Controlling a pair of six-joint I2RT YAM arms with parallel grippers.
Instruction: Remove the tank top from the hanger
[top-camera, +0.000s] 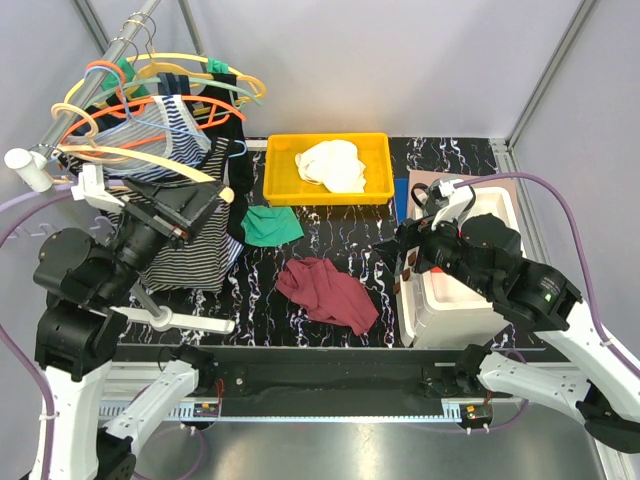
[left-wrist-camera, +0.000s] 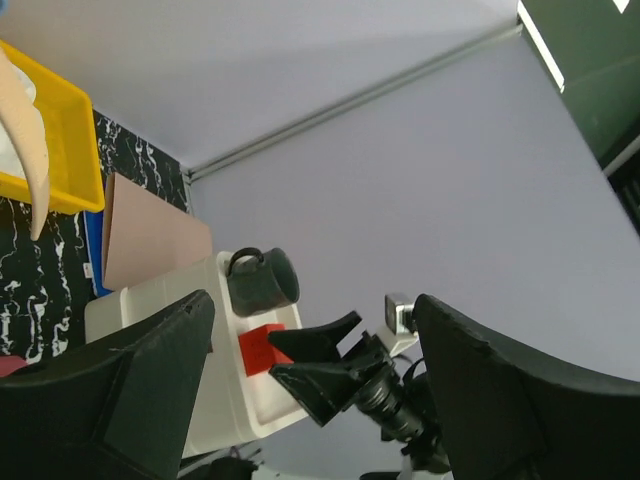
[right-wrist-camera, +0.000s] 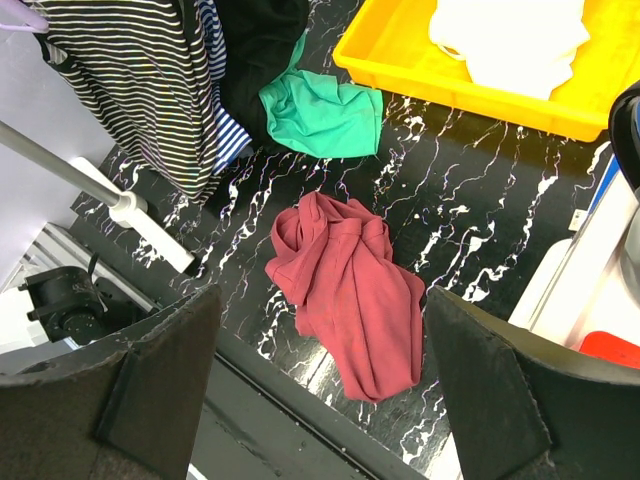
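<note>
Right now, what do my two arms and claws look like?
The left arm and right arm are black-jointed with white lower links, each trailing a purple cable. The right shows a small green light. The left claw and right claw have broad black fingers.

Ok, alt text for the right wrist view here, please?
A crumpled dark red garment lies on the black marbled table, framed between the open fingers of the right gripper. Beyond it are a green garment, a yellow bin holding white cloth, and striped clothing hanging at upper left.
</note>
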